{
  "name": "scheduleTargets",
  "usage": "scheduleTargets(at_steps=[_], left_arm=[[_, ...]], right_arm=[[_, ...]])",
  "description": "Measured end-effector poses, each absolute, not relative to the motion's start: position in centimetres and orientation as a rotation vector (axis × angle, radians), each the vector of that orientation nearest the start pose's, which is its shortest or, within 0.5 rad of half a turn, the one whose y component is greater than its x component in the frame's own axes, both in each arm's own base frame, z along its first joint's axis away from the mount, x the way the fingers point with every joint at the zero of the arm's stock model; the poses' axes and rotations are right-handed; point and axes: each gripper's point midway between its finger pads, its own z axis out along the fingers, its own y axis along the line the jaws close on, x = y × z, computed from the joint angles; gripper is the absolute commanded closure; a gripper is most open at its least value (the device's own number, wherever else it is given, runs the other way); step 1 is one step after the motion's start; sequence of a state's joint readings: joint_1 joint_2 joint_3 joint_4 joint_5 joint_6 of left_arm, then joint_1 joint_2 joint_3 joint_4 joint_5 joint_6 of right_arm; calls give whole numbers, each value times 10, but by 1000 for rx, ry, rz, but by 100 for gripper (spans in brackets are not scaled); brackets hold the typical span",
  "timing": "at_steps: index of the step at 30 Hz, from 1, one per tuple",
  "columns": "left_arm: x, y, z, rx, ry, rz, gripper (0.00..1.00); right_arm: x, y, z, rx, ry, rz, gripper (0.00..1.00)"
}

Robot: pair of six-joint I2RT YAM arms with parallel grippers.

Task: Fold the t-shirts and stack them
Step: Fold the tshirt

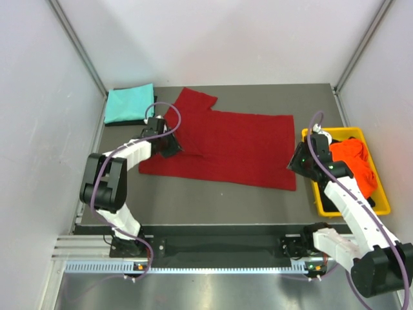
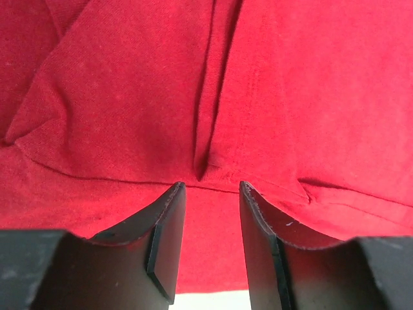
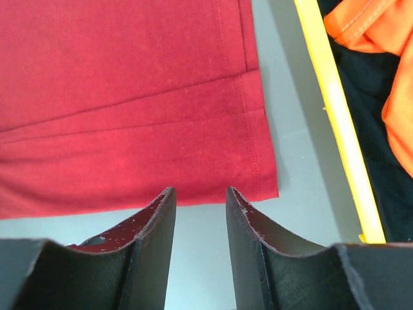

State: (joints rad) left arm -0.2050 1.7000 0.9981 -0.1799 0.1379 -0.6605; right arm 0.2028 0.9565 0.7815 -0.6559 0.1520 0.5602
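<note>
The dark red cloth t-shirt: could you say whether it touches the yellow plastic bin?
Apart: right wrist view shows bare table between red t-shirt and yellow bin.

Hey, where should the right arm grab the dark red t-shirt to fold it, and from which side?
Grip the dark red t-shirt at its near right hem corner, coming in low from the near side. It lies flat, and that corner has bare table on two sides, so one finger could probably slide under. The right gripper hangs open just short of it.
</note>
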Motion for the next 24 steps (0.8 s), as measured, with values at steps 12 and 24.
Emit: scheduleTargets(at_steps=[12, 24], left_arm=[[398, -143, 34, -518, 2486, -534, 71], [411, -162, 46, -413, 2460, -492, 100]], right_arm=[[257, 56, 133, 482, 2370, 205, 62], [261, 62, 124, 479, 2396, 208, 62]])
